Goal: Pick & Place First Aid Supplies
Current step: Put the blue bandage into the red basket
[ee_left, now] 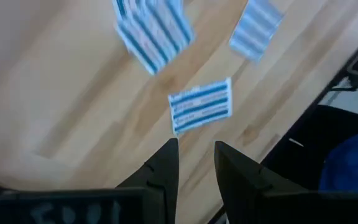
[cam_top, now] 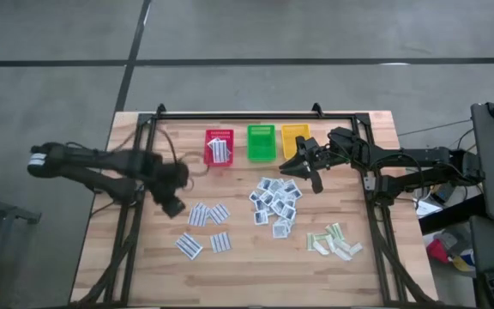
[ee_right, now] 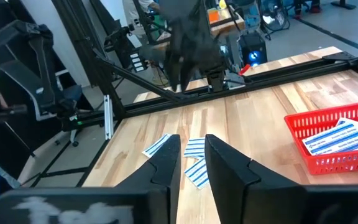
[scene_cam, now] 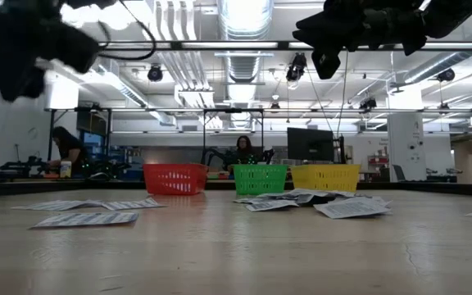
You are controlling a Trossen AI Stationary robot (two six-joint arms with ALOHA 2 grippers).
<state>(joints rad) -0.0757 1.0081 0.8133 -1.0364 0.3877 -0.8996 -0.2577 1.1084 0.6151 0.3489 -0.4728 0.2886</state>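
No print could be read anywhere; the packets (ee_left: 201, 106) showed only blue stripes, their lettering too blurred.

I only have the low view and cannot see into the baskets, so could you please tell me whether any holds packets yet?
Observer: Yes, the red basket holds several striped packets. The green basket and the yellow basket show none.
Operator: Thank you. Is the left tool carrying one?
Observer: No. The left tool is open and empty, above a loose striped packet.
Operator: And the right tool?
Observer: The right tool is open and empty, between the yellow basket and the heap of square packets.
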